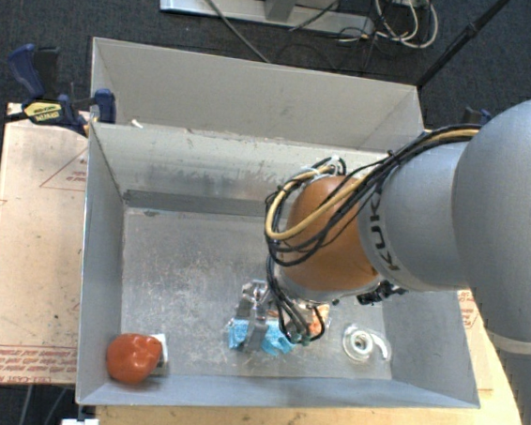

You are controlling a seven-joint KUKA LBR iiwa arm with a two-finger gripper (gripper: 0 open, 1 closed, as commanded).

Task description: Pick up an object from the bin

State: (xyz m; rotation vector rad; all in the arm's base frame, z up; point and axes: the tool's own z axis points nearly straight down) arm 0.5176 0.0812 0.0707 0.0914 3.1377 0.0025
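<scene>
My gripper (pixel 255 311) reaches down to the bin floor near the front wall, a little right of the middle. Right under and around its tip lies a small light-blue thing (pixel 275 342), crumpled in shape, with part of it hidden by the gripper. Whether the blue thing is held cannot be told. A small clear-white curled thing (pixel 365 345) lies on the floor to the right of the gripper.
An orange-red rounded lump (pixel 132 358) with a white tag sits in the front left corner. The arm with its orange cover and cables hangs over the right middle of the bin and hides the floor beneath it.
</scene>
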